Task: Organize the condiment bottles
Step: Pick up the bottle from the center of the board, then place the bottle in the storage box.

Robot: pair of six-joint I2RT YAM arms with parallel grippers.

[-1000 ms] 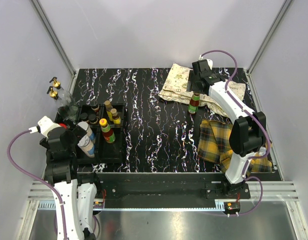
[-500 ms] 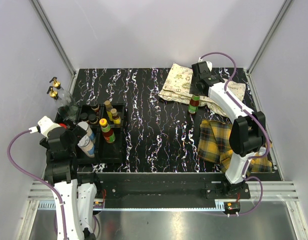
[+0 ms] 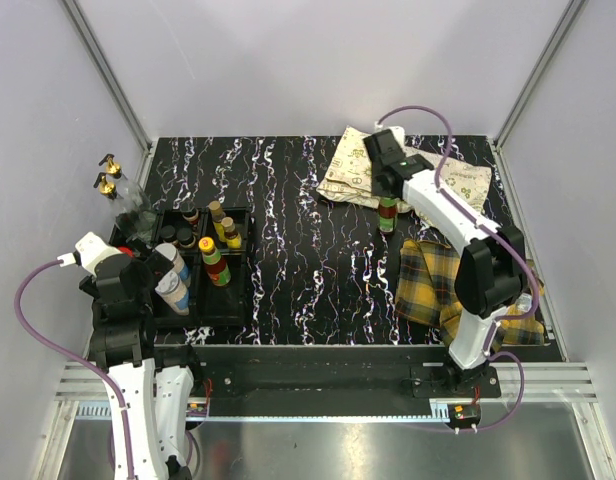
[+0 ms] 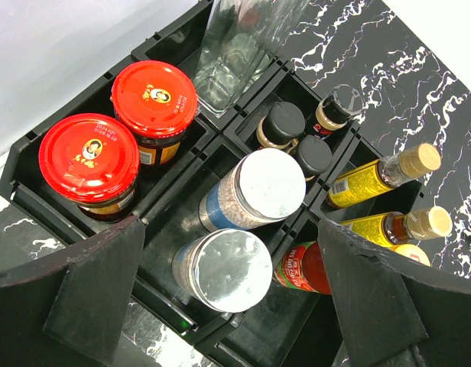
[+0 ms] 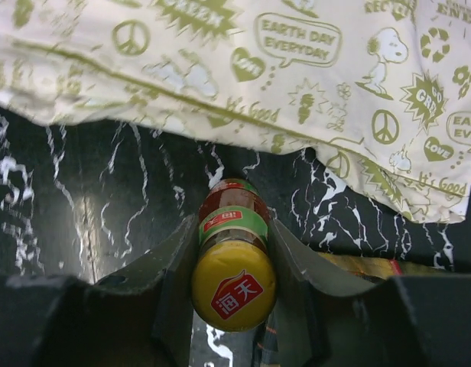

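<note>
My right gripper (image 5: pixel 232 229) is shut on a yellow-capped sauce bottle (image 5: pixel 234 252) with a green and red label. The bottle (image 3: pixel 387 212) is being carried just over the black marbled table by the right gripper (image 3: pixel 386 192). My left gripper (image 4: pixel 232 283) hangs open over the black compartment tray (image 3: pixel 233 305), above two silver-lidded shakers (image 4: pixel 224 269). The tray also holds two red-lidded jars (image 4: pixel 89 157), tiny dark bottles (image 4: pixel 285 122), yellow sauce bottles (image 4: pixel 373 177) and a red-labelled bottle (image 4: pixel 304 267). Two gold-capped clear bottles (image 3: pixel 110 185) stand at its far left corner.
A cream printed cloth (image 3: pixel 353 170) lies just behind the held bottle. A yellow plaid cloth (image 3: pixel 433 280) lies at the near right. Enclosure walls and rails ring the table.
The right jaws have closed onto the yellow-capped bottle, and the right wrist has shifted left over it. The left arm has not moved.
</note>
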